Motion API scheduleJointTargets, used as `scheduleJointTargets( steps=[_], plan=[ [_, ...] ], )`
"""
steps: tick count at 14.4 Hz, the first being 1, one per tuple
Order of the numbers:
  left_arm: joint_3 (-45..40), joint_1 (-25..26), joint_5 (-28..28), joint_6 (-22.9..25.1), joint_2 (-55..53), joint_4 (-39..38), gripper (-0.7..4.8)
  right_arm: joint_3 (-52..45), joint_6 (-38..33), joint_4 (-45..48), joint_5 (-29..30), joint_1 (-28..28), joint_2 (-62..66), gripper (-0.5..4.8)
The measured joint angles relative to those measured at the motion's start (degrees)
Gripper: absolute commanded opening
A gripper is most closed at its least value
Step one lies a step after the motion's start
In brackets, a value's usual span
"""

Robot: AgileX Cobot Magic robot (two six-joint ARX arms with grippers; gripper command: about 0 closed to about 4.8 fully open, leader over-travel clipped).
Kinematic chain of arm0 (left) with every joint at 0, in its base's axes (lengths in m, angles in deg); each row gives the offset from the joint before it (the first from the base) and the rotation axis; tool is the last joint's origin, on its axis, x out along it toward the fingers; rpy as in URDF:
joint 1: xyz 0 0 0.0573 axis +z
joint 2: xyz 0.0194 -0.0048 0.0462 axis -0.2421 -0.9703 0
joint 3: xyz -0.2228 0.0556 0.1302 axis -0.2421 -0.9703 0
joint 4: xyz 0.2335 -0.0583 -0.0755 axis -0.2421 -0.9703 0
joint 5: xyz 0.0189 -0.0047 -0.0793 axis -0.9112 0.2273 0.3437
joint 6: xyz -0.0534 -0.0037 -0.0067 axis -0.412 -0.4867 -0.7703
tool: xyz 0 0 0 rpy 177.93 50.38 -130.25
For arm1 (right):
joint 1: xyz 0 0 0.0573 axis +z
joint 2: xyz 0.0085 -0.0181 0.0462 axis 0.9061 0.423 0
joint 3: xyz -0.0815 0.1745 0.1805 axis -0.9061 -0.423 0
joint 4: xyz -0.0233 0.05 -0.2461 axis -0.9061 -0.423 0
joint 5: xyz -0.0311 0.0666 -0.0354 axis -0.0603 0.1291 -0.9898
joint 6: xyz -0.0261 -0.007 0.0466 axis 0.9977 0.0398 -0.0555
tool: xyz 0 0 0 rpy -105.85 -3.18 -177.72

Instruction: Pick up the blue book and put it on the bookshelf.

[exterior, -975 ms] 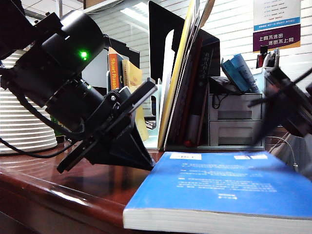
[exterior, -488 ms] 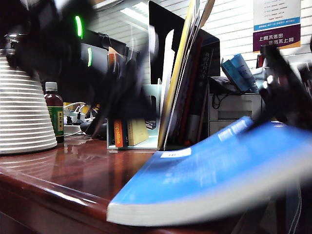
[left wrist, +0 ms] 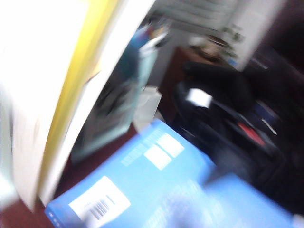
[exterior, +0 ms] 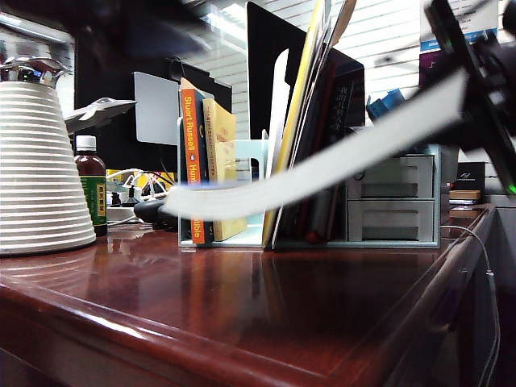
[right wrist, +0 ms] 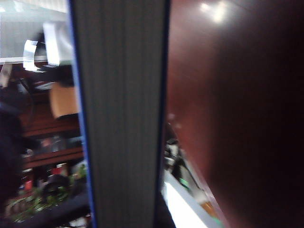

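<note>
The blue book (exterior: pixel 322 168) hangs above the table, seen edge-on as a blurred white band of pages that slopes up to the right. My right gripper (exterior: pixel 472 93) is shut on its high right end. In the right wrist view the book's page edge (right wrist: pixel 123 118) runs straight out from the gripper between thin blue covers. The left wrist view looks down on the book's bright blue back (left wrist: pixel 156 190) with a barcode label. My left gripper's jaws do not show there, and its arm is only a dark blur at the exterior view's top left. The pale mint bookshelf (exterior: pixel 246 157) stands behind the book.
The bookshelf holds an orange-spined book (exterior: pixel 190 161) and tall leaning folders (exterior: pixel 302 105). A two-drawer unit (exterior: pixel 393 201) stands to its right. At the left are a ribbed white cone (exterior: pixel 40 177) and a small bottle (exterior: pixel 90 189). The dark wooden table (exterior: pixel 242 306) spreads in front.
The book has gone from lying flat on the table to tilted in the air, right end highest. The left arm has swung up and away from the table's left side.
</note>
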Motion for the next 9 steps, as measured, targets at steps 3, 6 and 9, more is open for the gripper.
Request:
scheduleJointTargets(
  steps=[3, 6, 9],
  plan=[
    [0.0, 3.4, 3.1, 14.7, 6.9, -5.4, 4.79, 2.1, -8.3, 6.0, 4.5, 0.1, 0.0, -0.06],
    [0.0, 3.2, 0.9, 35.4, 12.2, -15.1, 4.79, 5.4, -10.1, 8.0, 5.7, 0.2, 0.0, -0.06],
    [0.0, 3.2, -8.0, 49.4, 14.5, -23.6, 4.79, 6.9, -11.3, 8.5, 5.8, 0.2, 0.0, -0.06]
  ],
)
